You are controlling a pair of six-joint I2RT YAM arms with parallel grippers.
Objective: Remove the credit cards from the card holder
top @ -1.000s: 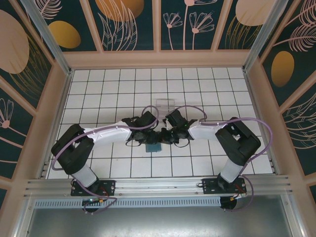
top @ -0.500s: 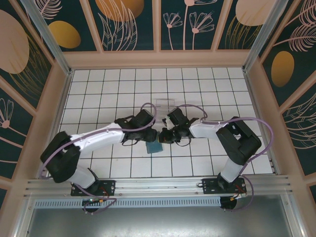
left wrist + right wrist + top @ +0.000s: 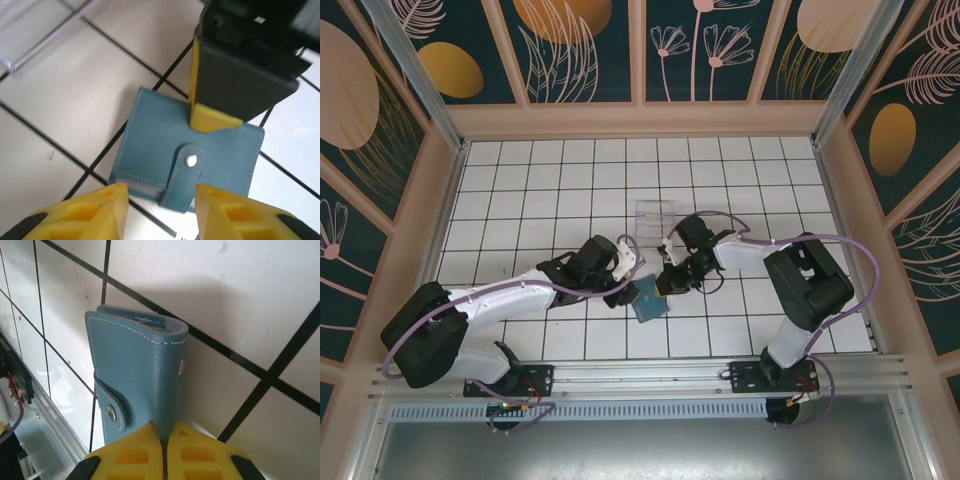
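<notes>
Card holder (image 3: 155, 145) lay flat on the tiled counter (image 3: 75, 100) near its middle, between the two arms, strap tab (image 3: 186, 175) snapped down, so not yet opened. No credit cards seen out; a pale strip at one lower corner could be a card edge, can't tell. Right gripper (image 3: 164, 450) was clenched on the holder's far edge, pinning it. Left gripper (image 3: 161, 202) was released, its fingers apart and holding nothing, with the strap tab sitting just between the tips. Clear tray (image 3: 655, 213) sat farther back, well apart. Step in hand looked like undoing the strap. To do it well, the right pinch should stay firm so the holder doesn't slide. The left should close on the loose tab end only, not the body, then peel up and away from the snap, slowly so the holder isn't dragged. Versus a second before: the holder had shifted slightly right and turned to sit diagonal on the tiles, more of it uncovered. The left arm had moved higher and out to the left, its gripper backed off to the holder's left side.
</notes>
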